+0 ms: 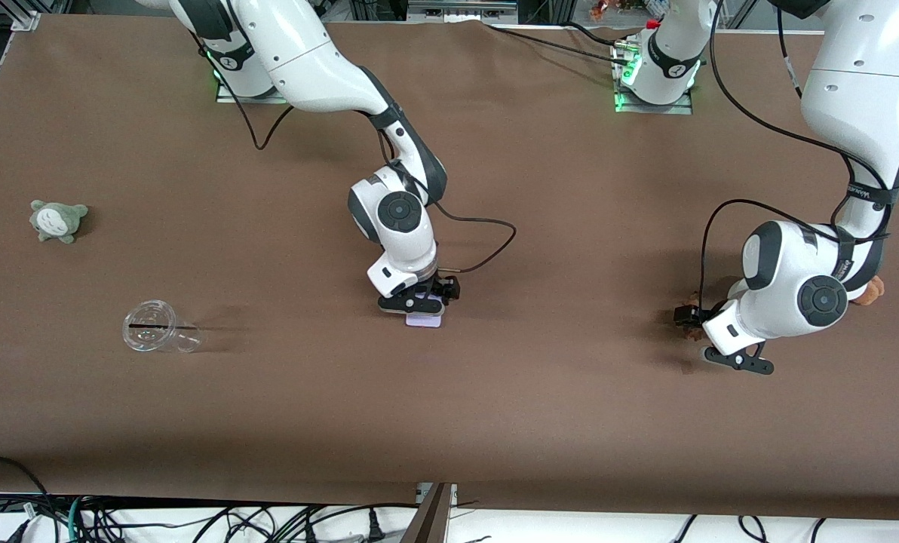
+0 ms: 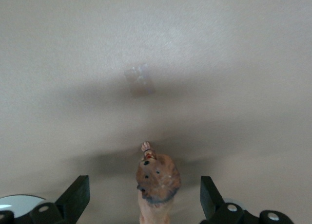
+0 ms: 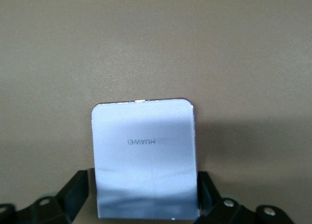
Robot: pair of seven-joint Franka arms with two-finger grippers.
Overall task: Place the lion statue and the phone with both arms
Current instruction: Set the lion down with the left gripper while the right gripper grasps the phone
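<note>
Lavender-white, the phone (image 3: 145, 158) sat at mid-frame in the front view, not yet gripped between the open right end effector (image 1: 421, 305) fingers, while the left end effector (image 2: 145, 197) at lower right stood wide open around the lion (image 2: 157, 182), ungripped, so both placements seemed unfinished.

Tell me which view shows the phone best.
The right wrist view: the phone fills the frame between the right gripper's fingers, its HUAWEI lettering legible. The front view shows only a pale sliver of it under that gripper. The left wrist view does not show it.
</note>
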